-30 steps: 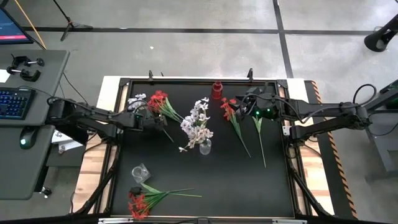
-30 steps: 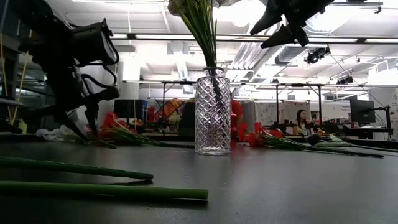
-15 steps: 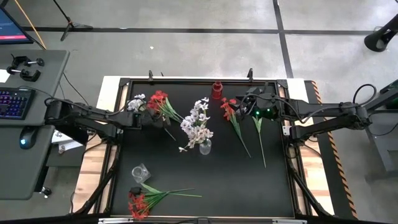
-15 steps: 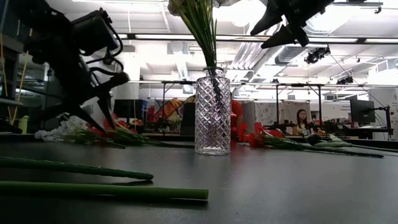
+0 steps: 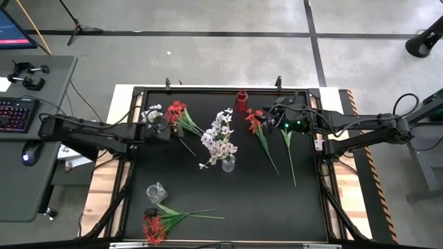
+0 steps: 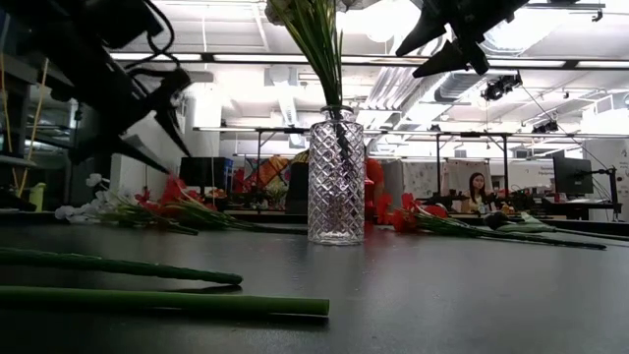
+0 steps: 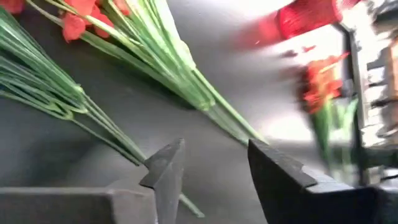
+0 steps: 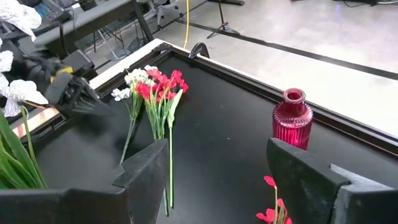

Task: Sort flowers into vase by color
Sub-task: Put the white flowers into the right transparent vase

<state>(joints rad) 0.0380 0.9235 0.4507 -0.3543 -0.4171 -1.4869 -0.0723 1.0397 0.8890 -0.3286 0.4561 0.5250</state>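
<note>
A clear vase (image 5: pixel 228 164) near the table's middle stands upright and holds white flowers (image 5: pixel 220 133). A red vase (image 5: pixel 241 100) stands at the far edge. A red bunch (image 5: pixel 177 111) and a white bunch (image 5: pixel 151 111) lie flat at the far left. My left gripper (image 5: pixel 163 124) hovers open just above their stems (image 7: pixel 155 56) and touches none. Another red flower (image 5: pixel 256 123) and a green stem (image 5: pixel 289 152) lie right of the middle, below my right gripper (image 5: pixel 272 115). It hangs open and high (image 8: pixel 217 180).
A small clear glass (image 5: pixel 156 191) and another red bunch (image 5: pixel 154 225) lie at the near left; the bunch's stems (image 6: pixel 147 300) run across the foreground of the low view. The table's raised black rim (image 5: pixel 208 88) borders the far side. A person sits far back in the room (image 6: pixel 479 189).
My left gripper has risen off the table from the stems of the far-left bunches, drawn back toward the left edge, tipped up nearer to level and opened. The bunches stay lying on the table. The right arm kept still.
</note>
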